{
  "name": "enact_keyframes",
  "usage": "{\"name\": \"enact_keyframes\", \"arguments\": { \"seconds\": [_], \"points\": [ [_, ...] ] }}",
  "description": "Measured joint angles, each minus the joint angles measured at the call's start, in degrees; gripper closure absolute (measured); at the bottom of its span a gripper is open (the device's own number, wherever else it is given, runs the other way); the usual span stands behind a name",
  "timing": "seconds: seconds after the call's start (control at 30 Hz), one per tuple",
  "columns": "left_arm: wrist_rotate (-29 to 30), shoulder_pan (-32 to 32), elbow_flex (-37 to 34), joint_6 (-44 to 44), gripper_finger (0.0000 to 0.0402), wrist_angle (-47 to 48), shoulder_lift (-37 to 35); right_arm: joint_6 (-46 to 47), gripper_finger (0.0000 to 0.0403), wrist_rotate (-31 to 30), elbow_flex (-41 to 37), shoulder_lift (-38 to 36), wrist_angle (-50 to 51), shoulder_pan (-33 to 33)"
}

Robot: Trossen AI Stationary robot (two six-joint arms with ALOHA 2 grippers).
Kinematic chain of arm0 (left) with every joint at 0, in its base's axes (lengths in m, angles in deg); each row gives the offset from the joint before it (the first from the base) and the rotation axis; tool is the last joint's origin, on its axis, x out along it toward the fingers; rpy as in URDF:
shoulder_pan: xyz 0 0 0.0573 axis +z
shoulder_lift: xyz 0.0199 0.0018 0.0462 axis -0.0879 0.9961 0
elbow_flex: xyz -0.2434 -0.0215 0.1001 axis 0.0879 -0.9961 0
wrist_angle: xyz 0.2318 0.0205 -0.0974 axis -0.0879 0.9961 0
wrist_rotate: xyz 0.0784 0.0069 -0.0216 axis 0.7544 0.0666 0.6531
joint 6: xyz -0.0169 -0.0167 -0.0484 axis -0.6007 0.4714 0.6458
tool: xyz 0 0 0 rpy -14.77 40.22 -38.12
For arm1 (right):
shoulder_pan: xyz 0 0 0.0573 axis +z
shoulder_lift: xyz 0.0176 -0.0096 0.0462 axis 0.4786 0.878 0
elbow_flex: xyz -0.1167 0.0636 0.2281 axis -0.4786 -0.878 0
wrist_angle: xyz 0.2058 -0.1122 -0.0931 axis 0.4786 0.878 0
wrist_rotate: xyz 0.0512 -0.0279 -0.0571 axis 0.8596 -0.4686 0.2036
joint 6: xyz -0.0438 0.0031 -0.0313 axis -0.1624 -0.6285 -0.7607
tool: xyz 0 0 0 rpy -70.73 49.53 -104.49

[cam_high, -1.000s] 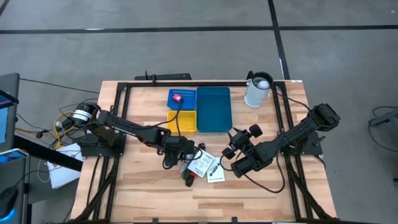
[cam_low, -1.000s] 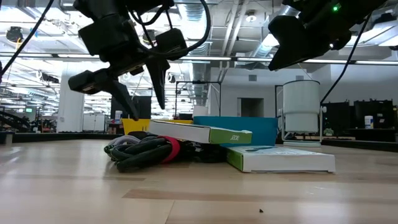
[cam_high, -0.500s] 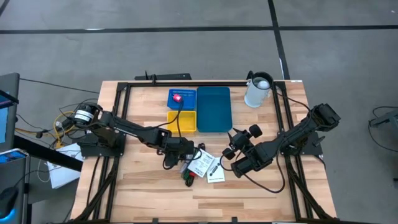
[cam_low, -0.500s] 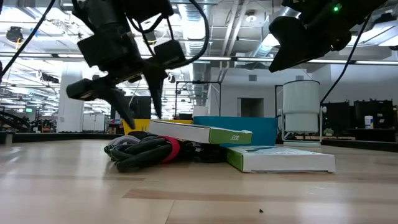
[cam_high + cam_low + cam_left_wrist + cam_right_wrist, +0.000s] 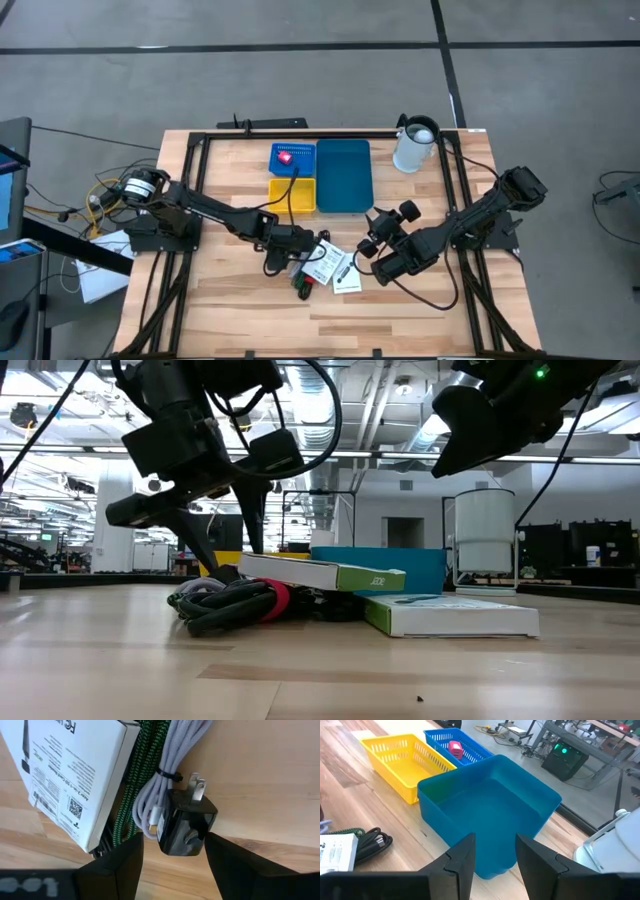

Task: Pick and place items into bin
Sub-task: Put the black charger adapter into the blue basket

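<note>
Left tool [image 5: 172, 851] spread wide, straddling black plug [image 5: 184, 826] of coiled cables on worktop [image 5: 240, 310], beside white box [image 5: 75, 775]. Right tool [image 5: 492, 851] parted, empty, short of blue bin [image 5: 490, 805].

Bare wood lies open along the lower table [image 5: 250, 320]; mid-frame, white boxes [image 5: 322, 262] and bundled cables [image 5: 235, 605] crowd the centre, bins [image 5: 343, 175] and a white jug [image 5: 415, 145] blocking the upper edge.
</note>
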Motion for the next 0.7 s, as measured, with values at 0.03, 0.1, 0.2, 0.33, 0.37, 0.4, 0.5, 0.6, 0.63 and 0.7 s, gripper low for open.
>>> {"name": "enact_keyframes", "arguments": {
  "seconds": [0.03, 0.1, 0.2, 0.33, 0.37, 0.4, 0.5, 0.6, 0.63, 0.7],
  "points": [
    [0.0, 0.0, 0.0, -0.1, 0.0200, 0.1, 0.0, 0.0, 0.0269, 0.0, 0.0, 0.0, 0.0, 0.0],
    [-0.2, 0.0, 0.0, -0.1, 0.0200, 0.2, 0.0, 0.0, 0.0270, 0.0, 0.0, 0.0, 0.0, 0.0],
    [-0.8, 0.0, 0.0, -0.1, 0.0200, 0.3, 0.0, 0.0, 0.0270, 0.0, 0.0, 0.0, 0.0, 0.0],
    [-1.0, 0.0, 0.0, -0.7, 0.0200, 0.3, 0.0, 0.0, 0.0268, 0.0, 0.0, 0.0, 0.0, 0.0],
    [-1.2, 0.0, 0.0, -0.7, 0.0200, 0.3, 0.0, 0.0, 0.0269, 0.0, 0.0, 0.0, 0.0, 0.0],
    [-1.2, 0.0, 0.0, -0.8, 0.0200, 0.3, 0.0, 0.0, 0.0269, 0.0, 0.0, 0.0, 0.0, 0.0],
    [-1.3, 0.0, 0.0, -0.8, 0.0200, 0.3, 0.0, 0.0, 0.0270, 0.0, 0.0, 0.0, 0.0, 0.0],
    [-1.6, 0.0, 0.0, -0.8, 0.0200, 0.3, 0.0, 0.0, 0.0269, 0.0, 0.0, 0.0, 0.0, 0.0],
    [-1.6, 0.0, 0.0, -0.9, 0.0200, 0.3, 0.1, 0.0, 0.0269, 0.0, 0.0, 0.0, 0.0, 0.0],
    [-1.8, 0.0, 0.0, -0.9, 0.0200, 0.3, 0.1, 0.0, 0.0269, 0.0, 0.0, 0.0, 0.0, 0.0]
  ]
}}
